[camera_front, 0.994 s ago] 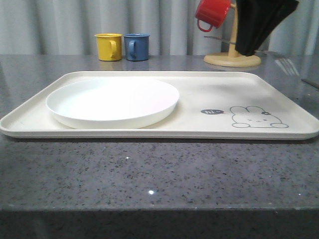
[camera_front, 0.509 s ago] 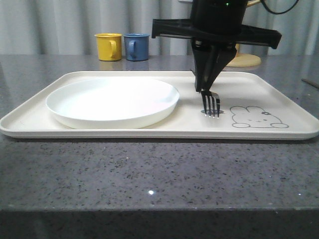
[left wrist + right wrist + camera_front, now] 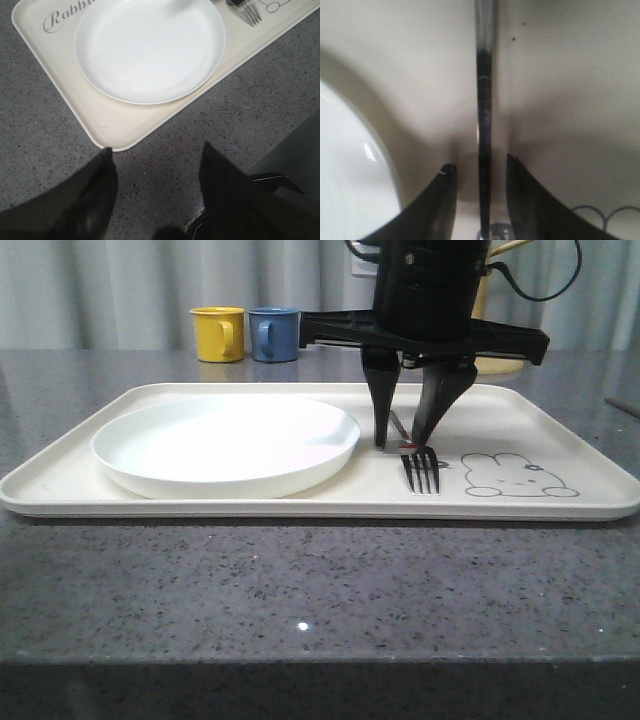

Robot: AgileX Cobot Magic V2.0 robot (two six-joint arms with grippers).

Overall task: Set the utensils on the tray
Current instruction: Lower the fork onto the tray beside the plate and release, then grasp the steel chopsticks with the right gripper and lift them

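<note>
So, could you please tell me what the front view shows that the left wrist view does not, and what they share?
The front view alone shows the right pincer, open astride the fork's handle, plus the yellow mug and blue mug behind the tray. The left wrist view alone shows the "Rabbit" script and the open left pincer over the counter. Both show the tray, the white plate and the fork tines.

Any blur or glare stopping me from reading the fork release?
Front view: sharp, fork clear on the tray, right gripper open; plate overexposed. Right wrist view: soft close-up, handle dark, fingers shadowed.
</note>
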